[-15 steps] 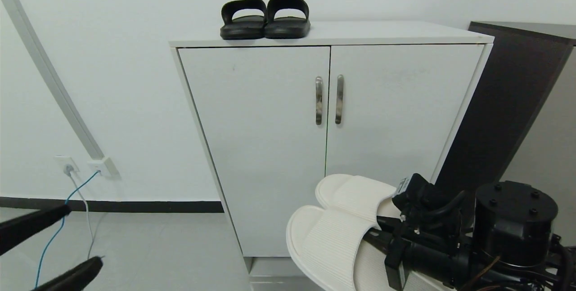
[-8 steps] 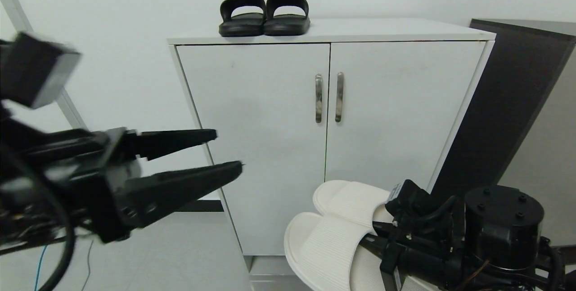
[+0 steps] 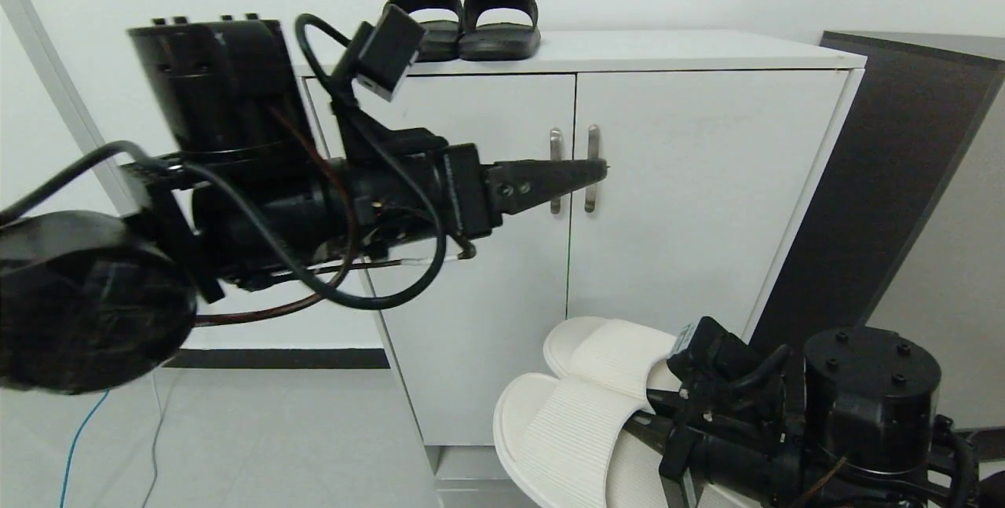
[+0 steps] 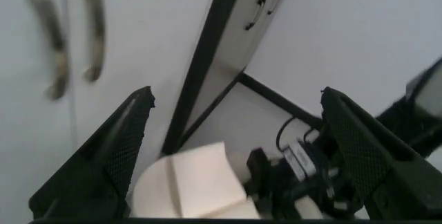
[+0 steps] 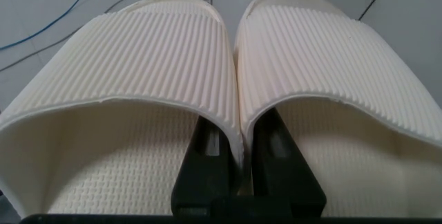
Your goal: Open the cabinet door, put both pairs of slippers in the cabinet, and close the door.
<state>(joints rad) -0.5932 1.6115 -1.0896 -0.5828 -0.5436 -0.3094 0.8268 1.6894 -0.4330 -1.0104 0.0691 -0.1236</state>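
The white cabinet (image 3: 471,272) has both doors closed, and its two metal handles (image 3: 591,170) meet at the middle seam. A pair of black slippers (image 3: 479,21) rests on its top. My left gripper (image 3: 601,170) is raised to handle height, its tips just in front of the handles. In the left wrist view the left gripper (image 4: 236,94) stands open, with the handles (image 4: 93,41) off to one side of it. Low in front of the right door, my right gripper (image 3: 652,406) is shut on the pair of white slippers (image 3: 581,406), pinching their two inner walls (image 5: 235,113) together.
A dark brown cabinet (image 3: 887,178) stands against the white cabinet's right side. A grey conduit (image 3: 47,68) runs up the wall on the left and a blue cable (image 3: 78,429) hangs to the grey floor (image 3: 275,445) below it.
My left arm rose from the lower left and swung across to the cabinet handles. My right gripper kept the white slippers almost still. The camera shifted slightly.
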